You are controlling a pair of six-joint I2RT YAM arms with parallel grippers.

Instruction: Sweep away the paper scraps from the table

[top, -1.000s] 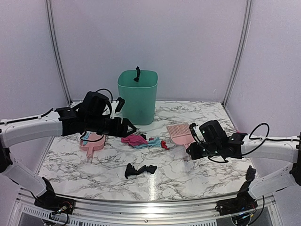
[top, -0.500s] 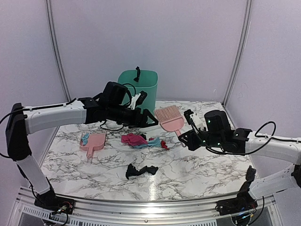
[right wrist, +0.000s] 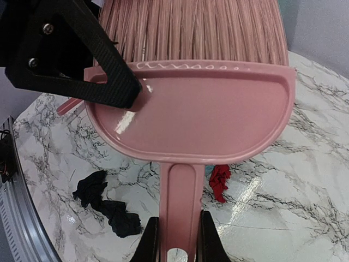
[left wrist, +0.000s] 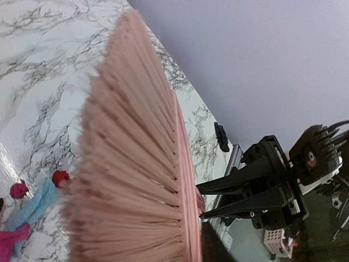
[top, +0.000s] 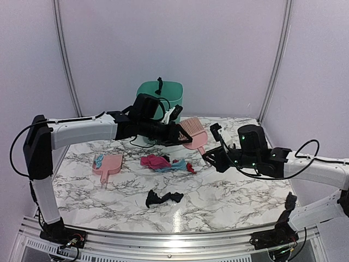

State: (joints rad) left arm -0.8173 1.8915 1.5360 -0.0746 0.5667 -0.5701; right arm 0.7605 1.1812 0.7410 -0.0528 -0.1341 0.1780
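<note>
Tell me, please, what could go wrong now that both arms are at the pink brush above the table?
1. The right fingers clamp the brush by its handle while a left finger touches the head's corner. If the arms pull differently, the brush may twist or slip out.
2. The brush hangs above the table; if dropped, it could scatter the paper scraps nearby.
3. The green bin stands close behind the left arm and might get knocked.

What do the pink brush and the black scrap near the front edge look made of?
The brush: probably moulded plastic, glossy pink back catching highlights, fine stiff bristles. The black scrap: likely crumpled paper, matte, wrinkled with ragged edges.
</note>
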